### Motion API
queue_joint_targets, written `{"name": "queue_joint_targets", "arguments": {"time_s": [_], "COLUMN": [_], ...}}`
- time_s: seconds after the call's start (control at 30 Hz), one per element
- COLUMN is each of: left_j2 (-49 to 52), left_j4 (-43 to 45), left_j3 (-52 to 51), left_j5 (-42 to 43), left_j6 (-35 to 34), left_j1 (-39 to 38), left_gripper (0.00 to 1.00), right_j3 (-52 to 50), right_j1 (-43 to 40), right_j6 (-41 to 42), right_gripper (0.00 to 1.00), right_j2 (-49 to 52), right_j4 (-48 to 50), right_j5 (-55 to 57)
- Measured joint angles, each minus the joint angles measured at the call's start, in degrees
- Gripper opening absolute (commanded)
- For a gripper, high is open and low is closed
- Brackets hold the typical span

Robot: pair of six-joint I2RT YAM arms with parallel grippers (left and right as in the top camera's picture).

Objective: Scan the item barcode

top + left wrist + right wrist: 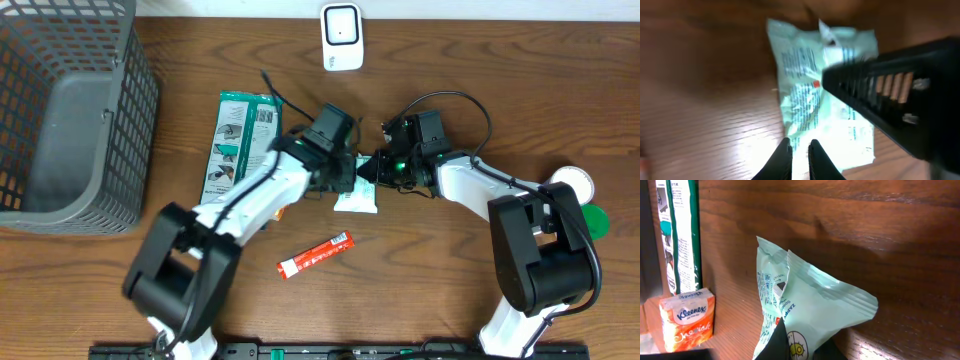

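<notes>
right claw [799, 347]: pressed together on the pale green packet [810, 295], pinching one end. the packet rises from the fingers, and its far corner sits over the tabletop [890, 230].
left claw [800, 147]: fingers almost together, tips at the packet's edge. cannot tell whether they grip it or only touch.
packet position: mid tabletop. in the overhead view both claws meet at its far end, and the rest stretches toward the robot's side.
long axis: roughly far-to-near, slightly slanted.
lift: cannot tell whether it is wholly off the wood.
scanner: white device [341, 37] at the far edge, taken to be the scanner. it lies straight beyond the claws, well apart, nearly on the line of the packet's long axis.
nearer arm: both about equally near. the right has the sure pinch, so it is judged the carrier.
barcode: print shows on the packet face in the left wrist view but is blurred, and no barcode can be made out.
coming move (judgement): carry the packet away from the robot toward the scanner, printed face turned to its window.
neighbours: kleenex box [687, 317] and green-and-white package [240, 140] to the left, red sachet [316, 253] nearer the robot, basket [60, 110] far left. none lies between claws and scanner.
</notes>
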Motion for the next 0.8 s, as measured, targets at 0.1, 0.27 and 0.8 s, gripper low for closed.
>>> {"name": "queue_joint_targets", "arguments": {"time_s": [0.1, 0.27, 0.8], "left_j2": [2.69, 4.68, 2.19], "left_j4": [0.22, -1.2, -2.32], "left_j3": [-0.33, -0.76, -0.85], "left_j5": [-0.02, 0.46, 1.77], "left_j6": [-0.68, -1.36, -1.97], "left_j1": [-1.11, -1.4, -1.42], "left_gripper": [0.12, 0.08, 0.07], "right_j3": [0.0, 0.0, -0.02], "right_j1": [0.0, 0.02, 0.0], "right_j6": [0.0, -0.02, -0.02], "right_gripper": [0.01, 0.01, 0.01], "right_j2": [-0.09, -0.17, -0.17], "right_j4": [0.0, 0.0, 0.0], "right_j5": [0.26, 0.44, 0.7]}}
